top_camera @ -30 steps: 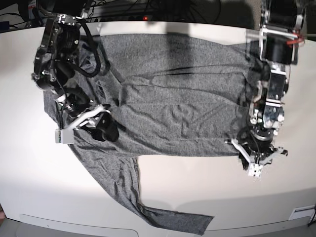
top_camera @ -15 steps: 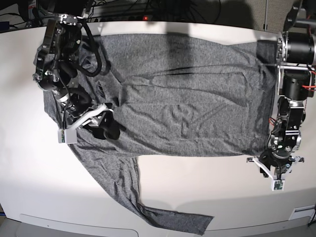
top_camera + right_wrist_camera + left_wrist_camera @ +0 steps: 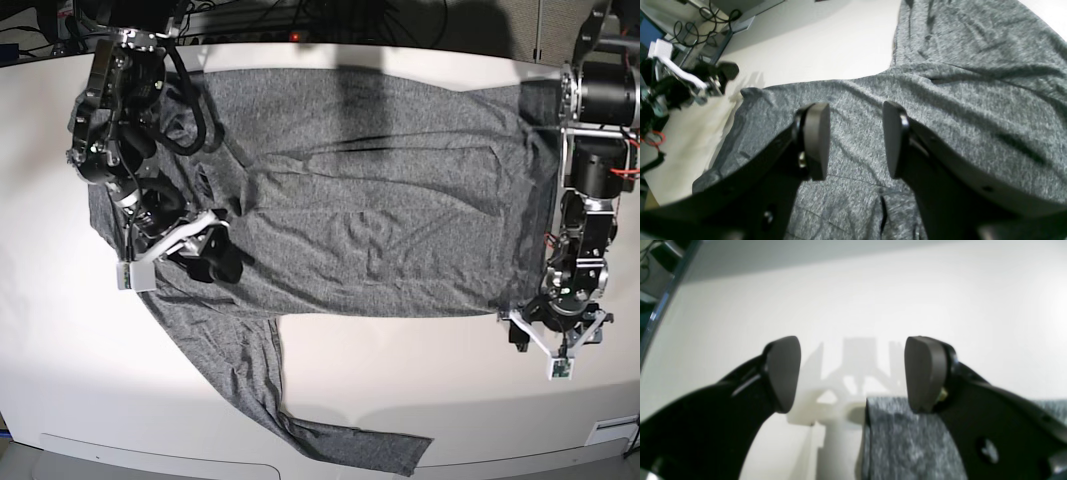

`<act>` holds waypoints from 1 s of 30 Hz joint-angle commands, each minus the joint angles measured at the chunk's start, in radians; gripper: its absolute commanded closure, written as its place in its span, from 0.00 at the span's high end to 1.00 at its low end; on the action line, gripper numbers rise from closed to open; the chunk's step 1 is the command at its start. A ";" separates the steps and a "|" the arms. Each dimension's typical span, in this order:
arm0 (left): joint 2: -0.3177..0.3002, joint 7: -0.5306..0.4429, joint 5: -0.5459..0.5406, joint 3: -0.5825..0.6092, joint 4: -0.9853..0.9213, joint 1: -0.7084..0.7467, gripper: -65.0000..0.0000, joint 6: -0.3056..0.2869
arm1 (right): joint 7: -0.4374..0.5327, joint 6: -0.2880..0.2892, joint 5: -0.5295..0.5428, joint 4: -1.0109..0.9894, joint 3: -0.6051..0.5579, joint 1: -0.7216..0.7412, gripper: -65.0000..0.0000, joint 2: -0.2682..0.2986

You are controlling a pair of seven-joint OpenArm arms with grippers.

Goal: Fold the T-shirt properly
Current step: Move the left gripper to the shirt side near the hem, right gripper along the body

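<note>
Across the white table (image 3: 400, 400) the heather-grey long-sleeved T-shirt (image 3: 370, 220) lies flat with one sleeve folded in across its body. Left gripper (image 3: 553, 338) gapes empty beside its hem corner; right gripper (image 3: 190, 248), part-open and empty, hovers over its shoulder.

No writing, label, brand, number or sign can be read in any of the views. The T-shirt (image 3: 360, 210) is plain heather-grey with no print, and the pale surface (image 3: 60, 340) it lies on bears no marking. A small tag on the arm at the lower right of the base view is too small to read.
</note>
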 commanded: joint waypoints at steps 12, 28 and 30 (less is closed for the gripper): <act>-0.001 -0.309 -0.241 -0.003 0.016 0.079 0.70 0.006 | 0.019 0.012 0.019 0.018 0.001 0.014 0.40 0.008; -0.010 0.090 -0.067 -0.003 0.019 -0.031 0.69 -0.171 | 0.019 0.012 0.019 0.018 0.001 0.014 0.40 0.008; -0.010 0.135 -0.067 -0.003 0.019 -0.062 0.69 -0.171 | 0.019 0.012 0.019 0.018 0.001 0.014 0.40 0.008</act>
